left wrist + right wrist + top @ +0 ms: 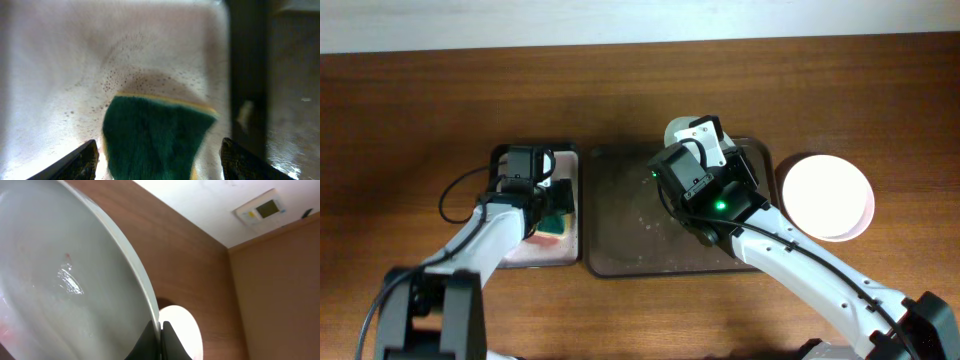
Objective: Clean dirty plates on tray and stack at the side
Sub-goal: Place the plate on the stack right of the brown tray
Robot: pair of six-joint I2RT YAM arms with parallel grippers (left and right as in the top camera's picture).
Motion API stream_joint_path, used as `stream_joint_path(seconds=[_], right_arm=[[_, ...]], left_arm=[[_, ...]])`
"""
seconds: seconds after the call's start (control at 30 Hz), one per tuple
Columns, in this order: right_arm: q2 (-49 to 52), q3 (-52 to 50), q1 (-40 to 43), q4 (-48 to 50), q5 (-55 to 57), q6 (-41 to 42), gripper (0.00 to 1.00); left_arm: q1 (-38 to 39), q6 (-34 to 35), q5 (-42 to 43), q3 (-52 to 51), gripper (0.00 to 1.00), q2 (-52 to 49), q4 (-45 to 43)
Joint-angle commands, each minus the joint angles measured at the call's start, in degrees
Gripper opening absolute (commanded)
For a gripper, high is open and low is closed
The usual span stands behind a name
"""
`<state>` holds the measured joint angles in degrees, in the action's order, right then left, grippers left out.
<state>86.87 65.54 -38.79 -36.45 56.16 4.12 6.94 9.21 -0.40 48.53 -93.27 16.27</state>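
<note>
Right gripper [161,330] pinches a tilted plate [60,280]; left gripper [157,156], jaws spread round the sponge [150,125], has just let go of it.

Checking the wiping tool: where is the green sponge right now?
Overhead, the green sponge lies in the small black-rimmed tray, left of the dark brown tray; the left wrist view shows it between the open fingers of the left gripper.

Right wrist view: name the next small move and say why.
Probably the right tool should swing the round white plate toward the white plate on the table: it looks nearly clean and wet, and the green sponge lies within the open left tool.
</note>
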Motion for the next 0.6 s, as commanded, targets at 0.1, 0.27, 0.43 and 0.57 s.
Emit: stream_joint_path(seconds=[0.1,0.27,0.43,0.57], right_arm=[[-2.4,1.1,0.1,3.5,11.6,0.8,0.04],[-2.6,1.1,5.4,1.5,-0.9,7.0,0.04],[-2.6,1.1,18.3,-5.1,-18.8,18.1,0.04],[-2.9,1.1,32.3,-6.7,-35.6,19.1,0.04]], left_arm=[[-0.2,-0.1,0.7,1.3,0.82,6.2,5.6],[-0.2,-0.1,0.7,1.3,0.92,6.2,9.7],[-0.2,-0.1,0.7,1.3,0.97,6.2,10.4],[-0.2,-0.1,0.7,1.3,0.99,6.2,10.4]])
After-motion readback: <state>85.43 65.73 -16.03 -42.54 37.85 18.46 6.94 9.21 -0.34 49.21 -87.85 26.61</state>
